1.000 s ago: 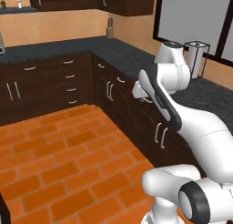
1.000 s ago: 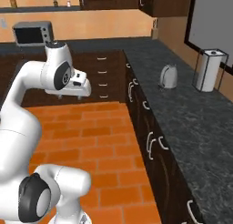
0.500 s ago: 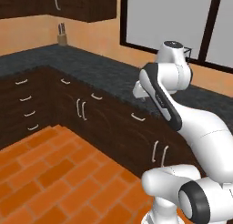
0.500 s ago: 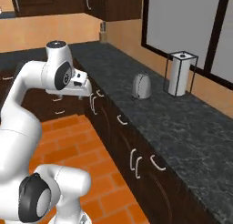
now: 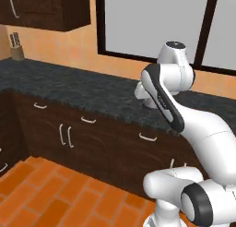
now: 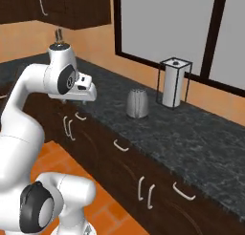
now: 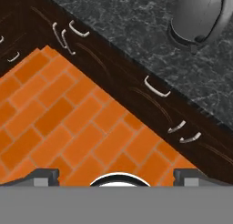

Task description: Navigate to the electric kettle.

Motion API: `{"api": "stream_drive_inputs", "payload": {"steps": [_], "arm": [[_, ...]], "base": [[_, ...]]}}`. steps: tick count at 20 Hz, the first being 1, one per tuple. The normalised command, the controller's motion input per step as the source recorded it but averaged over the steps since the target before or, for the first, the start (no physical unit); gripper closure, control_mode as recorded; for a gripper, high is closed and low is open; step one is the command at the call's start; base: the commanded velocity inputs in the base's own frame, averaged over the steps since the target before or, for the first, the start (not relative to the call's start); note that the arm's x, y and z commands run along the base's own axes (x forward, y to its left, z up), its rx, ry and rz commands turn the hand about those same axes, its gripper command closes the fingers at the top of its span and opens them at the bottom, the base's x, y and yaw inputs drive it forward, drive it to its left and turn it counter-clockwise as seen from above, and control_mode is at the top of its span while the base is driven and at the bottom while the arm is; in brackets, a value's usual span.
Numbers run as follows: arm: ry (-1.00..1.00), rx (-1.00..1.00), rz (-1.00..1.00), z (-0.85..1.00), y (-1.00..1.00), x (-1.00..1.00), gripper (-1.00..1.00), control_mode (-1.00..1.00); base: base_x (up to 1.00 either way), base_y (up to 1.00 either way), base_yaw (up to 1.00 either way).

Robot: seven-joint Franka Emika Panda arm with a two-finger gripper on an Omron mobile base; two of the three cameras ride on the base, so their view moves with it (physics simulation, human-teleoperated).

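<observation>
The electric kettle [image 6: 138, 104] is a small silver-grey cylinder on a darker round base, standing on the dark speckled counter [image 6: 191, 138] under the window. In the hand view, the kettle [image 7: 205, 12] sits at the top right, partly cut off by the frame edge. My gripper [image 6: 86, 100] hangs short of the counter's front edge, to the left of the kettle and clear of it. Seen from the hand, my gripper [image 7: 116, 176] is open, its fingertips [image 7: 43, 175] set wide apart with nothing between them, above the orange brick floor [image 7: 68, 127].
A white paper towel roll in a black frame [image 6: 173, 82] stands just right of the kettle. Dark cabinets with curved handles [image 5: 69, 136] run below the counter. A knife block [image 5: 16, 48] sits at the counter's far left. The brick floor [image 5: 50, 198] lies open before the cabinets.
Both base views have swung with the base: the counter under the window has come closer and more head-on, and the kettle is larger and nearer the middle. The arm's pose is unchanged.
</observation>
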Motion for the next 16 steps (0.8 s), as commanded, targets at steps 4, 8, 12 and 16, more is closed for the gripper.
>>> {"api": "stream_drive_inputs", "payload": {"steps": [4, 8, 12, 16], "arm": [[0.0, 0.0, 0.0, 0.0, 0.0, 0.0, -1.0, 1.0], [0.0, 0.0, 0.0, 0.0, 0.0, 0.0, -1.0, 1.0], [0.0, 0.0, 0.0, 0.0, 0.0, 0.0, -1.0, 1.0], [0.0, 0.0, 0.0, 0.0, 0.0, 0.0, -1.0, 1.0]], "base": [[1.0, 0.78, -0.58], [1.0, 0.78, -0.57], [0.99, 0.65, -0.57], [0.69, 0.18, -0.57]]}}
